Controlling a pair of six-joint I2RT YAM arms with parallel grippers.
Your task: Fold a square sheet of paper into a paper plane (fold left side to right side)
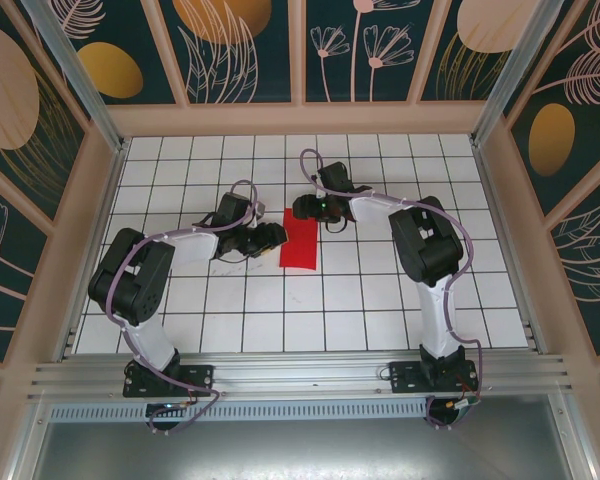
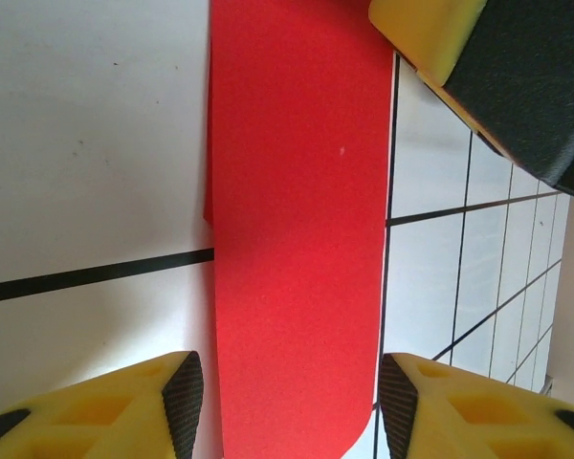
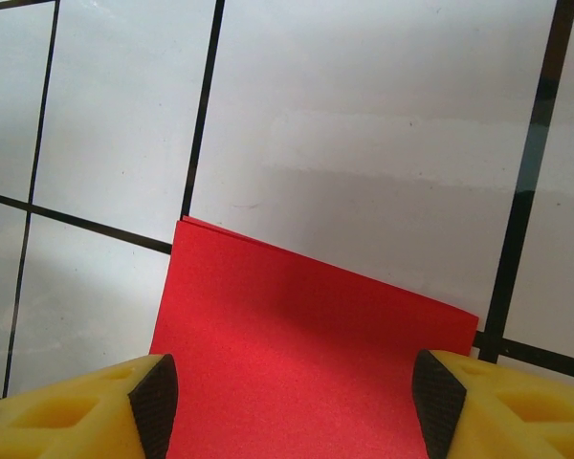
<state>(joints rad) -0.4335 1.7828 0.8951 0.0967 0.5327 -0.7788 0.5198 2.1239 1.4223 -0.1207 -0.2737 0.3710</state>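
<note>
At the near edge of the table [image 1: 230, 320], the 2 arm bases stand well apart, both arms reaching inward. Further in, the left gripper [image 1: 276, 238] sits at 9 o'clock of the square sheet of paper [image 1: 300, 241], jaws parted, the red strip lying unpinched between them. The sheet (a slim folded rectangle, its layered edges showing) lies flat near the table's middle. At its 12 o'clock end, the right gripper [image 1: 306, 208] hovers with jaws spread wide, the paper's end between its fingers [image 3: 153, 402].
</note>
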